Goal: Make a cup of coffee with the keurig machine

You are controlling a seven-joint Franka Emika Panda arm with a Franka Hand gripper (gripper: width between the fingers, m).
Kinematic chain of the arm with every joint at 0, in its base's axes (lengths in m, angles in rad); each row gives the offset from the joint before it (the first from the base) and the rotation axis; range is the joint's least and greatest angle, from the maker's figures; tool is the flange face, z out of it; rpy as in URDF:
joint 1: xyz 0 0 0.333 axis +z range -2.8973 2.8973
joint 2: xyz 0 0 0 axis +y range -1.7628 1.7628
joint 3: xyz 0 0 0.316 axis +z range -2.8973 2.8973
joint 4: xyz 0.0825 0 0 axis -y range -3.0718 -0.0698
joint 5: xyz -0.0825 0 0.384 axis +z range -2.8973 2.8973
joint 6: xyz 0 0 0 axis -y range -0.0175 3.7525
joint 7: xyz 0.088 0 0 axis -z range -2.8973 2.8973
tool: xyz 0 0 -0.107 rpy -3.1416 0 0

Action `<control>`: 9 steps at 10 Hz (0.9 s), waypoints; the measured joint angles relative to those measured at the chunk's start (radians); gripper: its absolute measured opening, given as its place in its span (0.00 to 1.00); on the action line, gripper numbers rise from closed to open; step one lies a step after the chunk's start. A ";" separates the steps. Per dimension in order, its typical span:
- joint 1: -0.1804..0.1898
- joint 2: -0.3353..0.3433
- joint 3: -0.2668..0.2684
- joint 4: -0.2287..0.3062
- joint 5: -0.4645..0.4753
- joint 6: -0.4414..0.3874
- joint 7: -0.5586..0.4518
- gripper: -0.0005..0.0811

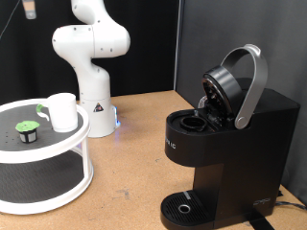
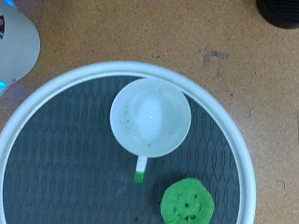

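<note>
The cup (image 1: 62, 111), a small white mug, stands on the top tier of a round white stand (image 1: 84, 134) at the exterior view's left. The wrist view looks straight down into the cup (image 2: 149, 117); its handle has a green mark. A green-topped pod (image 1: 26, 127) lies beside the cup on the same tier, and also shows in the wrist view (image 2: 187, 203). The keurig machine (image 1: 230, 153) stands at the exterior view's right with its lid and silver handle (image 1: 251, 86) raised and the pod chamber open. The gripper's tip shows at the exterior view's top left; the wrist camera is above the cup.
The arm's white base (image 1: 94, 96) stands at the back, between stand and machine. The stand has a dark mesh floor and a white rim (image 2: 235, 126), with a lower tier (image 1: 38, 182). The machine's round drip tray (image 1: 182, 206) is bare. A wooden tabletop (image 1: 134, 144) lies around them.
</note>
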 joint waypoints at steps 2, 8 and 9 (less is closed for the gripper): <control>-0.001 0.019 -0.023 0.020 -0.017 -0.010 -0.018 0.99; 0.042 0.026 -0.108 -0.033 0.020 0.017 -0.261 0.99; 0.042 0.050 -0.110 -0.054 0.009 0.043 -0.261 0.99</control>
